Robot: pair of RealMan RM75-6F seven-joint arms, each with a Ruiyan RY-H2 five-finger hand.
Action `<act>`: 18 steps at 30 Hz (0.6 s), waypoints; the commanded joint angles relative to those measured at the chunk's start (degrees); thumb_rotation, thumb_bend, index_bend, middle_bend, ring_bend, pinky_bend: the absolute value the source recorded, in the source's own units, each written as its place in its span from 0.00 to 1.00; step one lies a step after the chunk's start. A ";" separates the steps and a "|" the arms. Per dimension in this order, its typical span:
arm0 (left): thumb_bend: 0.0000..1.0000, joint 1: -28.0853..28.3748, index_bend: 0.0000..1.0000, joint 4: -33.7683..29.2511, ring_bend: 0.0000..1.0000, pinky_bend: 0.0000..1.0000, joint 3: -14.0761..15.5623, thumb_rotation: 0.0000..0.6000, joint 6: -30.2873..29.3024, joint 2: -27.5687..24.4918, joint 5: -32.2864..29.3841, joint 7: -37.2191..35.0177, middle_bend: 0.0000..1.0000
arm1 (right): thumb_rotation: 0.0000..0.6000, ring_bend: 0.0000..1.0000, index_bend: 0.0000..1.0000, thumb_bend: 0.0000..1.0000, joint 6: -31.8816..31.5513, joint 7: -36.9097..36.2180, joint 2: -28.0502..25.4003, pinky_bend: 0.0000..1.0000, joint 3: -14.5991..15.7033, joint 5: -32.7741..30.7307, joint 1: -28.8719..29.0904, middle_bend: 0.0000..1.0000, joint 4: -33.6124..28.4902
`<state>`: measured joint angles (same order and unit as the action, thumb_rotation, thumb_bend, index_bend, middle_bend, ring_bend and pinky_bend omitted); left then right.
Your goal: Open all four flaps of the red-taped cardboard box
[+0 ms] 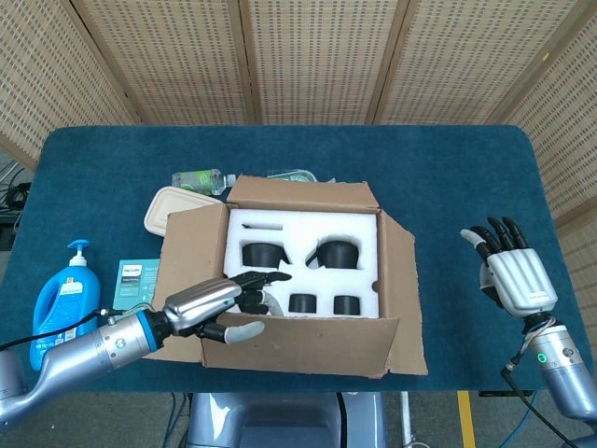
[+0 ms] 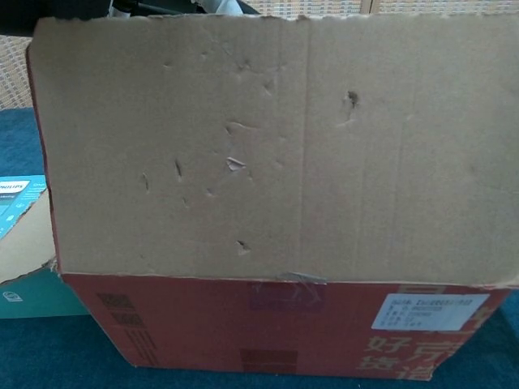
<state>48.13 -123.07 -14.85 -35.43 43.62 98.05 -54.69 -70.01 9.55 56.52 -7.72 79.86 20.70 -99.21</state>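
The cardboard box (image 1: 303, 280) sits mid-table, with red tape on its front wall (image 2: 276, 328). Its far flap (image 1: 300, 191), left flap (image 1: 189, 245) and right flap (image 1: 401, 285) stand folded outward. The near flap (image 1: 308, 341) stands roughly upright and fills the chest view (image 2: 276, 146). My left hand (image 1: 216, 308) grips that flap's top edge near its left corner, fingers inside and thumb outside; only a pale grey finger and dark parts of the hand show in the chest view. My right hand (image 1: 511, 273) hovers well to the right of the box, fingers spread, holding nothing. Inside lies a white foam insert (image 1: 303, 231) with black parts.
A blue pump bottle (image 1: 61, 303) and a teal carton (image 1: 138, 278) lie left of the box. A beige lidded container (image 1: 170, 203) and a plastic bottle (image 1: 201, 177) sit behind the left flap. The table's near edge runs just below the box.
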 commanded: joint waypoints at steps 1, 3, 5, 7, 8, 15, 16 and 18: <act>0.34 2.00 0.33 1.25 0.00 0.00 4.09 0.11 -6.19 -3.52 10.29 -12.83 0.00 | 1.00 0.00 0.16 0.90 0.10 0.27 -0.03 0.00 -0.02 -0.16 0.08 0.17 -0.16; 0.34 2.91 0.33 2.40 0.00 0.00 5.67 0.11 -8.95 -4.64 13.87 -17.10 0.00 | 1.00 0.00 0.16 0.90 0.17 0.44 -0.03 0.00 -0.04 -0.26 0.14 0.17 -0.28; 0.33 3.73 0.33 3.30 0.00 0.00 6.91 0.11 -10.93 -5.45 16.31 -20.08 0.00 | 1.00 0.00 0.16 0.90 0.23 0.57 -0.05 0.00 -0.06 -0.33 0.20 0.17 -0.34; 0.33 4.72 0.33 4.16 0.00 0.00 8.39 0.10 -13.00 -6.33 18.86 -23.32 0.00 | 1.00 0.00 0.16 0.90 0.27 0.65 -0.10 0.00 -0.12 -0.41 0.26 0.17 -0.39; 0.33 5.25 0.33 4.49 0.00 0.00 9.13 0.10 -13.91 -6.78 19.98 -25.00 0.00 | 1.00 0.00 0.16 0.90 0.27 0.69 -0.14 0.00 -0.14 -0.43 0.28 0.17 -0.44; 0.33 8.72 0.33 5.91 0.00 0.00 13.91 0.10 -18.51 -8.81 27.61 -32.74 0.00 | 1.00 0.00 0.16 0.90 0.14 0.82 -0.31 0.00 -0.11 -0.45 0.24 0.17 -0.72; 0.33 9.15 0.33 6.00 0.00 0.00 14.55 0.10 -19.20 -9.03 28.58 -33.42 0.00 | 1.00 0.00 0.16 0.90 0.13 0.84 -0.33 0.00 -0.11 -0.45 0.24 0.17 -0.74; 0.33 9.92 0.33 6.23 0.00 0.00 15.81 0.10 -20.61 -9.49 30.20 -34.37 0.00 | 1.00 0.00 0.16 0.90 0.11 0.86 -0.37 0.00 -0.07 -0.47 0.21 0.17 -0.81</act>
<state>57.18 -117.25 0.06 -55.06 34.74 127.10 -88.10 -69.90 10.41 56.15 -7.80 79.39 20.92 -100.02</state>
